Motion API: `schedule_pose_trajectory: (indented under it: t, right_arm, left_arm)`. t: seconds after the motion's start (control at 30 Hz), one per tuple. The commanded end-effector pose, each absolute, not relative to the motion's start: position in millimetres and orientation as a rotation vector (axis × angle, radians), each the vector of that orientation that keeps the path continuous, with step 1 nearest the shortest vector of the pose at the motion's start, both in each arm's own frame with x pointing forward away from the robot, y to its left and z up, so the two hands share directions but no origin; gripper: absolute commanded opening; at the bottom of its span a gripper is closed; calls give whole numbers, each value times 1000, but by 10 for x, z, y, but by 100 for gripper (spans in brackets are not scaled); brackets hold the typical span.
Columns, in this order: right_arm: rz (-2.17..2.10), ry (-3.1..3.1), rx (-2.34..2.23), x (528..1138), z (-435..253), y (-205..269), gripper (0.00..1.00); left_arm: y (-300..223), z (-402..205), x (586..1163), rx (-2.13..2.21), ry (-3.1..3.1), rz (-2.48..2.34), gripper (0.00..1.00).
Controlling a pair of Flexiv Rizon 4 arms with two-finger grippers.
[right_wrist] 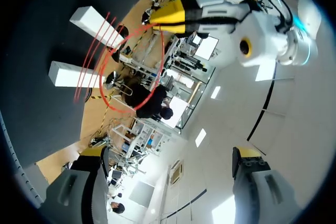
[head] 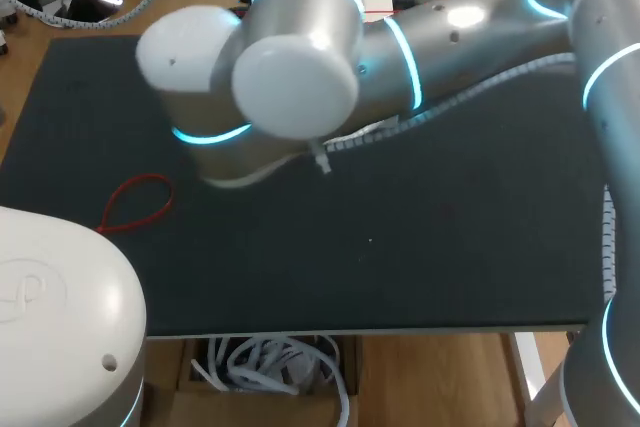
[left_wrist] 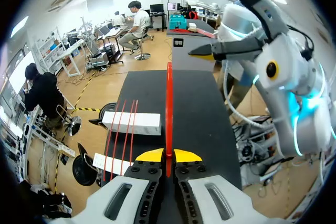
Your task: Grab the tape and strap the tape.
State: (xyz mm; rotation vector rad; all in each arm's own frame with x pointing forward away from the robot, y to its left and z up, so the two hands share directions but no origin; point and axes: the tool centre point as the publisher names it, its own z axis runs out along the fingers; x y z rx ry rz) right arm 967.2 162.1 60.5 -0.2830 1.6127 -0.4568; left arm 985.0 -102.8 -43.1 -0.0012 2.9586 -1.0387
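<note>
A dark mat covers the table (head: 400,247), which runs from the near edge to the far edge, and both arms work above it. My right arm (head: 440,47) comes in from the right and reaches across to the far left, blocking much of the mat in the head view. My left arm (head: 60,317) fills the near left corner.

The grab looks done. The left gripper (left_wrist: 168,156) has its yellow tips closed from both sides on the red tape (left_wrist: 169,98). The tape runs straight ahead of the fingers and, seen from above, curls into a loop (head: 135,202) over the left of the mat. The right gripper (right_wrist: 172,153) has its fingers spread wide and holds nothing. From its wrist view the loop hangs ahead of it, well apart.

The strapping seems still to come. Two white blocks (left_wrist: 131,123) lie on the mat beside the left gripper, with thin red bands (left_wrist: 123,129) stretched across them. I cannot tell whether the held loop is meant for these. It touches neither block.
</note>
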Motion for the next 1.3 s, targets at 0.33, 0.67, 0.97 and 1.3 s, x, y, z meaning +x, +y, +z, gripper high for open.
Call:
schedule_pose_trajectory:
  t: [0.33,0.67,0.97,1.3]
  right_arm:
    - [-428,1605,-282,9836,831,1104,100]
    - [-428,1605,-282,9836,831,1104,100]
    - [-428,1605,-282,9836,831,1104,100]
    - [-428,1605,-282,9836,831,1104,100]
  left_arm:
    - [-1025,-423,9849,-2,2962,-1033,0]
    - [-217,-1110,9711,-306,3042,-893,0]
    - [456,-2014,9387,-783,3009,-955,0]
    - [1177,-2656,9211,-1075,3017,-826,0]
